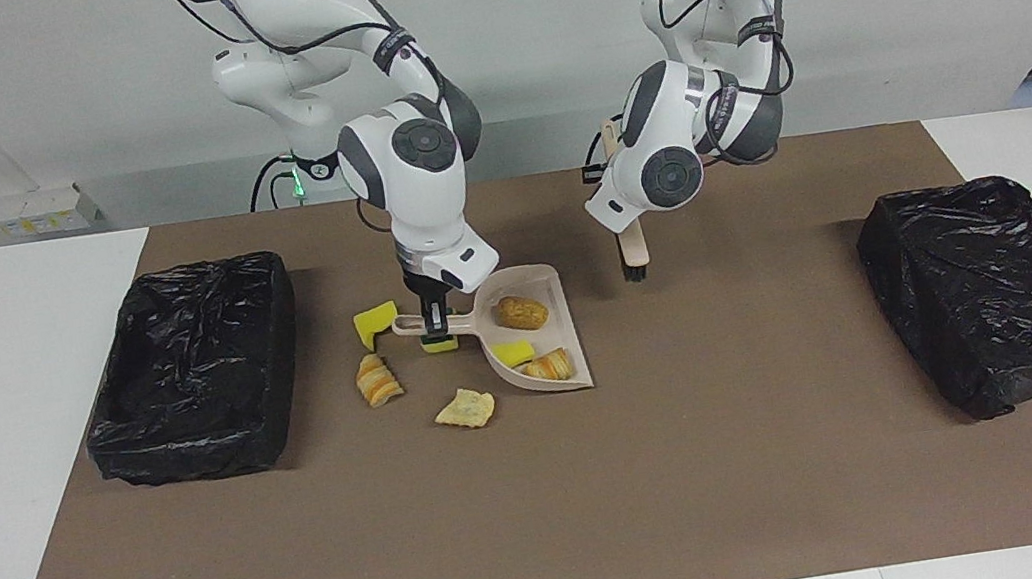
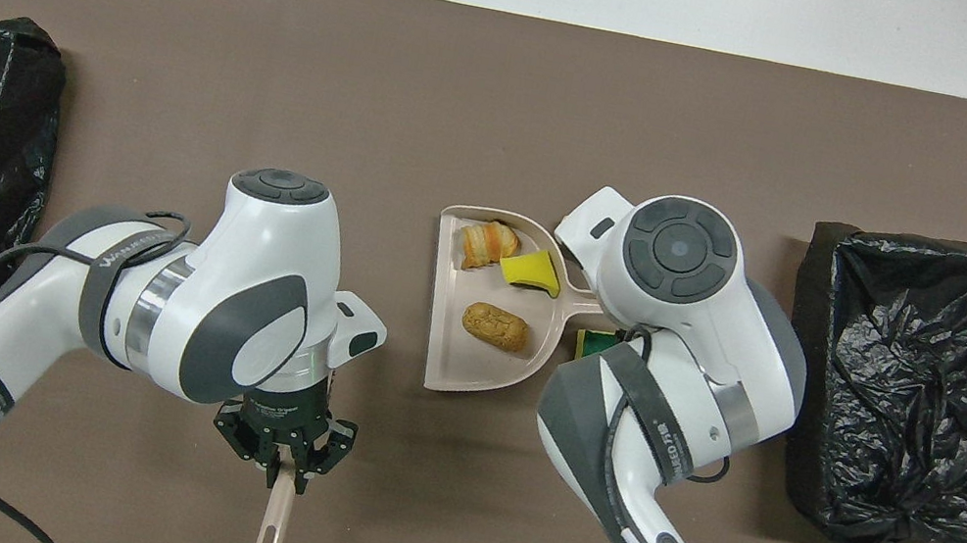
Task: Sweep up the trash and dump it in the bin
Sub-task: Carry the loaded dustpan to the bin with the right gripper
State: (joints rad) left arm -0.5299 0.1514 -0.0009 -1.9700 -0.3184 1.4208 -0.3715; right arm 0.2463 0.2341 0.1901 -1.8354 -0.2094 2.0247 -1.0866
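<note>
The right pincer was clamped on the dustpan handle, pan up off the counter with three bits of trash in it, four more scraps lay under and beside it, while the left pincer gripped the brush in the air.

"WANJEED" (partly legible) on arm bands.

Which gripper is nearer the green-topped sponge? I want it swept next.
Right. The right gripper holds the dustpan handle directly over the green-topped sponge; the left gripper holds the brush well away.
</note>
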